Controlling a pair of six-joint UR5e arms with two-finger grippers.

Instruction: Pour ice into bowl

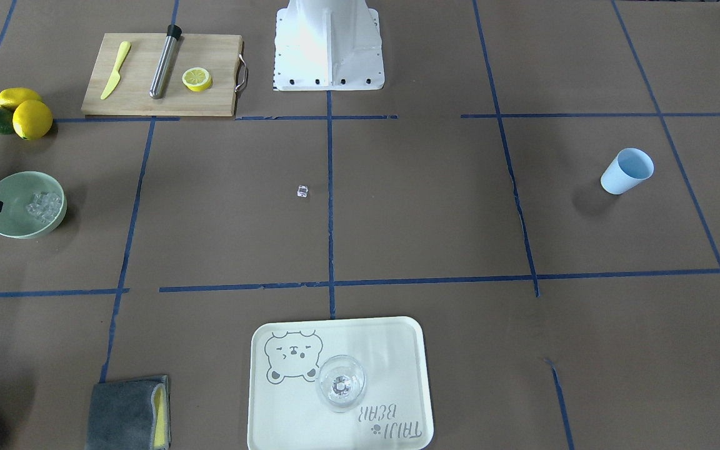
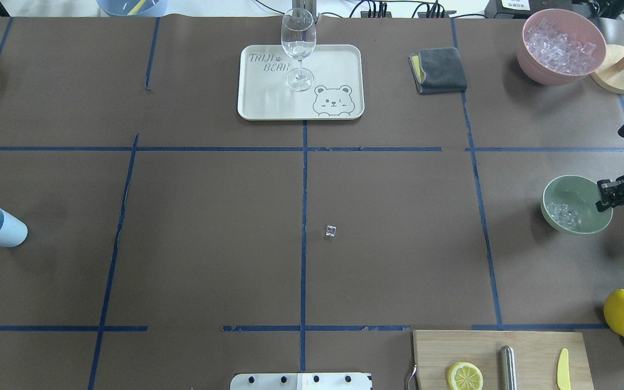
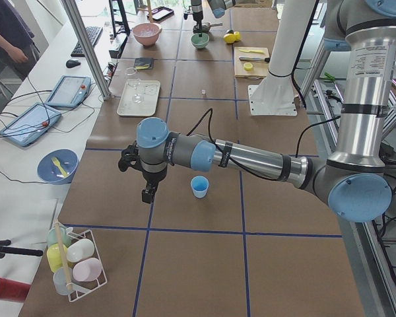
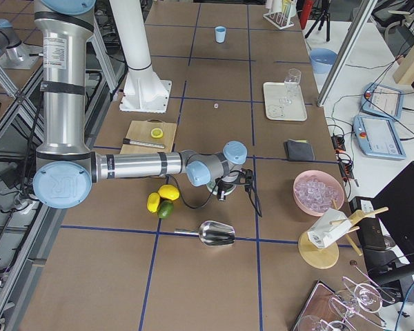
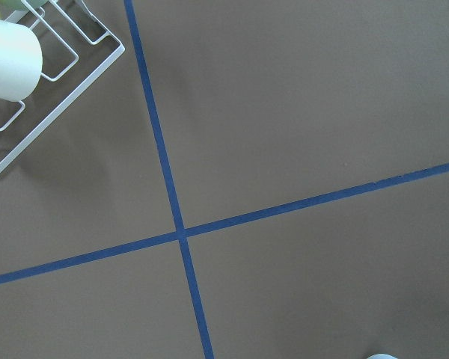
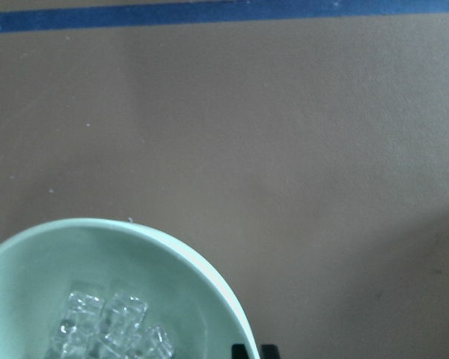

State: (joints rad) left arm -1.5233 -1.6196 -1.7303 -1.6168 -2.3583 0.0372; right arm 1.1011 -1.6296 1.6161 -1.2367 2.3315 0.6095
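The pale green bowl (image 2: pixel 576 187) stands at the table's right end and holds a small heap of clear ice (image 2: pixel 563 214). My right gripper (image 2: pixel 607 197) is at the bowl's outer rim. In the right wrist view its fingertips (image 6: pixel 239 350) stand almost together astride the rim of the bowl (image 6: pixel 135 247), beside the ice (image 6: pixel 108 325), so it looks shut on the rim. One loose ice cube (image 2: pixel 331 231) lies mid-table. My left gripper (image 3: pixel 147 193) hangs beside the light blue cup (image 3: pixel 199 187); I cannot tell whether it is open or shut.
A pink bowl (image 2: pixel 561 70) full of ice sits at the far right, with a grey cloth (image 2: pixel 439 70) next to it. A tray (image 2: pixel 339 59) carries a wine glass (image 2: pixel 298 43). Near the base are a cutting board (image 2: pixel 528 352), lemons (image 2: pixel 623 313) and a metal scoop (image 4: pixel 214 234).
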